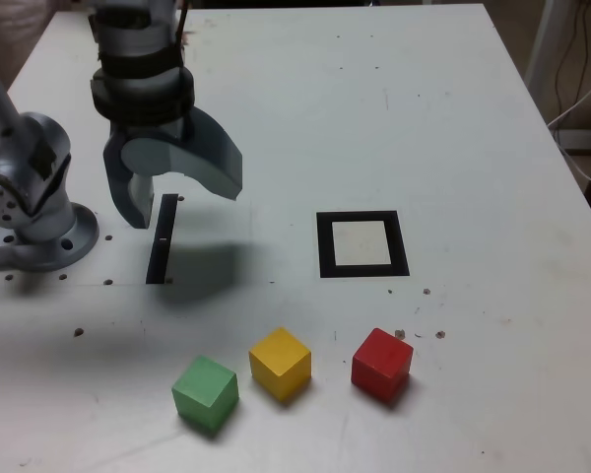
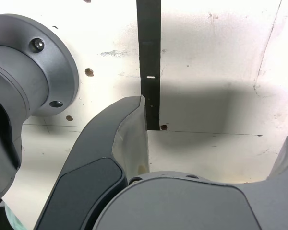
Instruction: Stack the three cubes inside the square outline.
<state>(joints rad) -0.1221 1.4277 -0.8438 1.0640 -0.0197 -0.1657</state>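
Observation:
Near the table's front edge in the exterior view, three cubes sit in a row: green cube, yellow cube, red cube. Behind the gap between yellow and red lies the square outline, a black frame with a white centre and nothing in it. My gripper hangs open and empty over the far left of the table, well away from the cubes. In the wrist view its wide-spread gripper frames bare table; no cube shows there.
A thin black strip lies on the table under the gripper, also seen as the black strip in the wrist view. The arm's round grey base stands at the exterior view's left. Cables hang off the table's right side.

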